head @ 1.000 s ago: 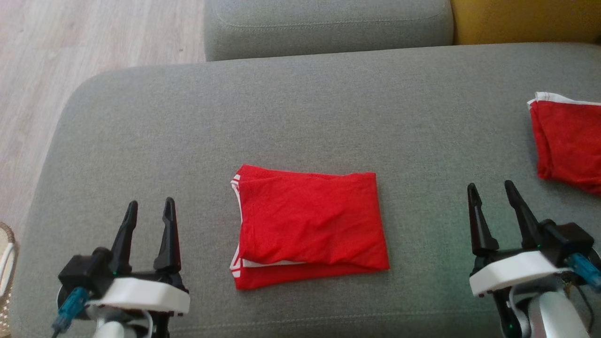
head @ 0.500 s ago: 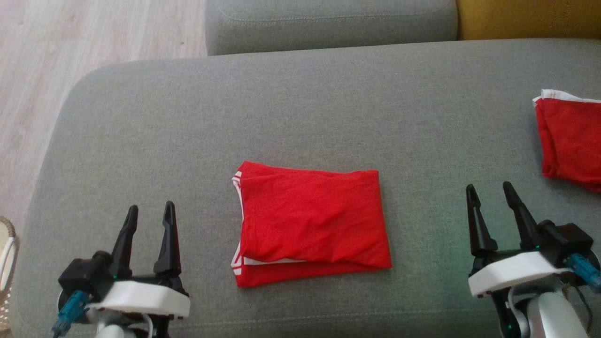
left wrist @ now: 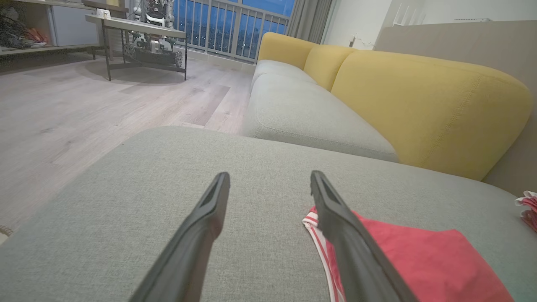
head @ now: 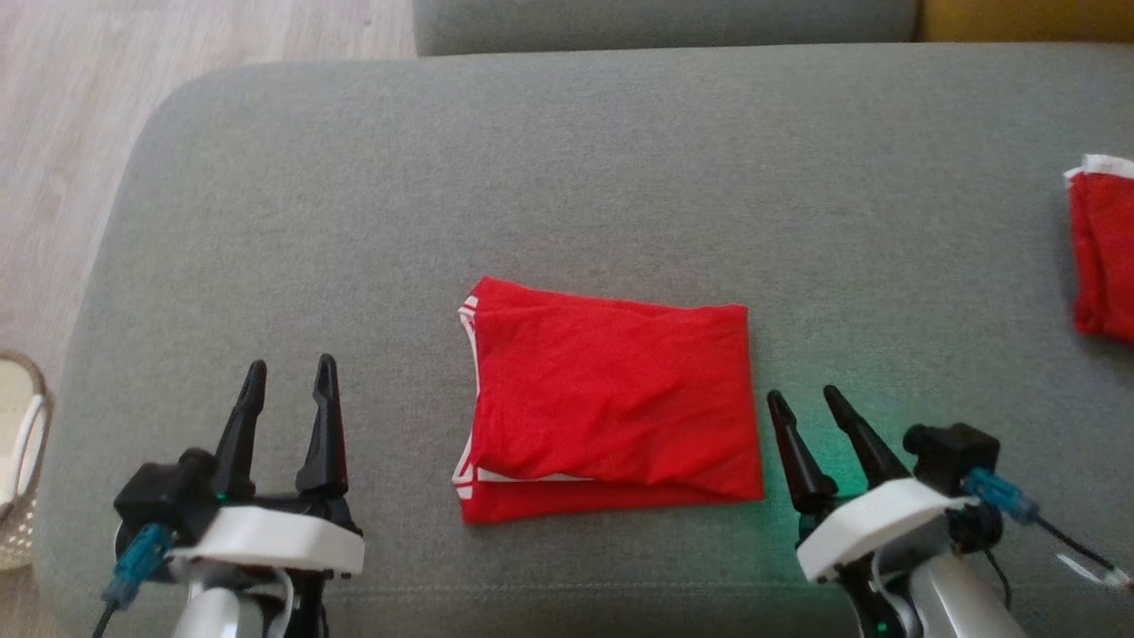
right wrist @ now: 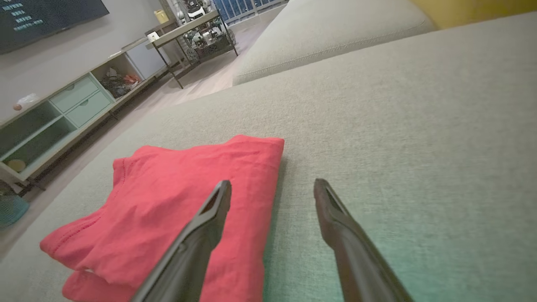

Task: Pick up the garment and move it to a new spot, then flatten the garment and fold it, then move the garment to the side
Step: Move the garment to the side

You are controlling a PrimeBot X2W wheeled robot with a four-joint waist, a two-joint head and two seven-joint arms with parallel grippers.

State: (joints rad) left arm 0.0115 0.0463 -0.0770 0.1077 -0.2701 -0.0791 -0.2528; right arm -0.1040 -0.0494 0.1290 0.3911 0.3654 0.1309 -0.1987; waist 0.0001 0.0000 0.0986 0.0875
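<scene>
The garment (head: 611,399) is folded on the sofa (head: 532,177); only moving it aside is judged left. Left gripper (head: 291,361) and right gripper (head: 801,392) are spread, empty.

Left end effector (head: 291,363): two long black fingers (head: 322,425), wide at the base, tapering to narrow tips. Mounted on a rounded white housing (head: 266,545). Black boxy module (head: 164,505) on the outer side, translucent blue connector (head: 133,563) plugged in. Small green LED (head: 217,497) at the finger base. Pale silver forearm (head: 208,616) below, thin white cable (head: 282,602) looped beside it.

Right end effector (head: 802,392): same build, with a thin black cable (head: 1063,540) running off its blue plug to a small white tag (head: 1094,571). Matte finger surfaces in both wrist views, inner faces grooved near the tips.
</scene>
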